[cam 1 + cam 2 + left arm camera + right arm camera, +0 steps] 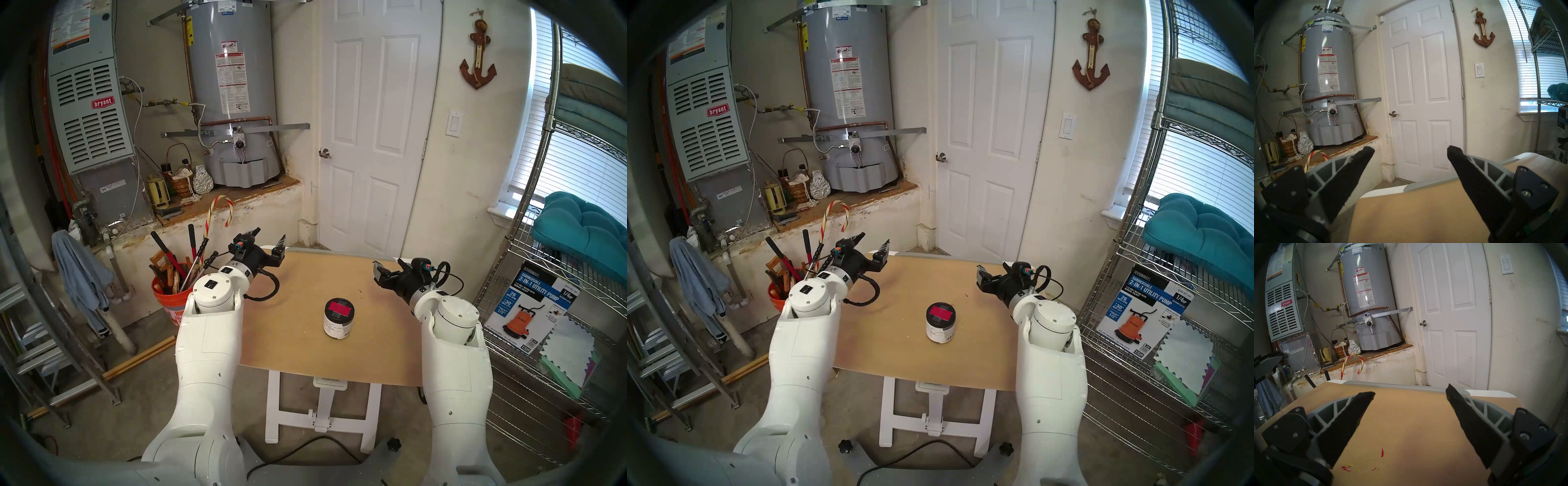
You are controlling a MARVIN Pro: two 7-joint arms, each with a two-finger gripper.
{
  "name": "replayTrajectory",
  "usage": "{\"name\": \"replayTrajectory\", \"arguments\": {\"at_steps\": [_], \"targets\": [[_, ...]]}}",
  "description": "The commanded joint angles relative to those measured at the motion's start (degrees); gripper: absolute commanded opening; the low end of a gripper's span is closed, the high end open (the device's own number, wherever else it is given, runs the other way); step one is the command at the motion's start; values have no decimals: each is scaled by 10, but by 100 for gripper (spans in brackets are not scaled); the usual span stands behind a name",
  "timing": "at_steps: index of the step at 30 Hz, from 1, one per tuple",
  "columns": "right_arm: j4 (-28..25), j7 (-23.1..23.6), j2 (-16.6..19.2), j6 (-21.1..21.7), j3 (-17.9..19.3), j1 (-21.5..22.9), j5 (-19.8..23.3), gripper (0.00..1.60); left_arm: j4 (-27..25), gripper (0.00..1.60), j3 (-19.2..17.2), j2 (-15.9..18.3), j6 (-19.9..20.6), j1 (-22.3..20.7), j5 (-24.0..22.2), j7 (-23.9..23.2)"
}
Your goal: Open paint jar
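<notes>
The left gripper (268,239) has its two fingers spread wide and holds nothing; it hangs over the far left corner of the table (305,359) and points level toward the white door (373,135). In the left wrist view the black fingertips (1367,151) stand far apart, with only the door and the wall between them. The right gripper (1410,392) is also spread wide and empty, above the right side of the table, pointing a little downward to the far edge. In its wrist view, some small red paint marks (1382,452) lie on the brown table top under the fingers. The paint jar (338,318) stands upright near the middle of the table, between the two arms and nearer to the robot than both grippers, and neither gripper touches it. Its black lid (339,307) is on and carries a red-pink patch. Beyond the table, a grey water heater (234,85) stands on a ledge at the left of the door. An orange bucket (168,302) full of tools stands on the floor beside the left arm. A wire shelf (559,339) is at the right.
</notes>
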Motion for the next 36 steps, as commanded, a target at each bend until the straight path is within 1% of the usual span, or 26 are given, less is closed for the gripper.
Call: {"name": "replayTrajectory", "arguments": {"at_steps": [1,2,3,4,8,9,12,15,19,22,24,26,27,29,31,34,36], "targets": [[-10,0,1,-2,-1,8,1,160,-63,160,-9,37,24,26,-45,-65],[-10,0,1,-2,-1,8,1,160,-77,160,-11,46,30,36,-50,-85],[-10,0,1,-2,-1,8,1,160,-77,160,-11,46,30,36,-50,-85],[-9,0,1,-2,-1,8,1,160,-95,160,-17,50,47,48,-69,-112],[-9,0,1,-2,-1,8,1,160,-122,160,-8,64,66,74,-90,-152],[-9,0,1,-2,-1,8,1,160,-133,160,-9,63,75,82,-99,-167],[-9,0,1,-2,-1,8,1,160,-153,160,-5,70,92,98,-105,-197],[-9,0,1,-2,-1,8,1,160,-180,160,-5,81,115,119,-102,-235],[-9,0,1,-2,-1,8,1,160,-207,160,3,103,141,137,-90,-269],[-9,0,0,-2,-1,8,1,160,-230,160,4,118,170,146,-82,-289],[-10,0,1,-2,-1,8,1,160,-246,160,-2,123,191,153,-88,-305],[-10,0,1,-2,-1,8,1,160,-260,160,5,139,208,160,-77,-321],[-10,0,1,-2,-1,8,1,160,-271,160,6,141,224,167,-81,-333],[-10,0,1,-2,-1,8,1,160,-285,160,16,154,241,175,-72,-352],[-10,0,1,-1,-2,7,1,160,-299,160,19,158,262,183,-66,-363],[-10,-1,1,-1,-2,7,2,160,-299,160,28,166,275,181,-49,-368],[-11,-1,1,-1,-2,7,2,160,-289,160,36,171,274,175,-39,-373]]}}
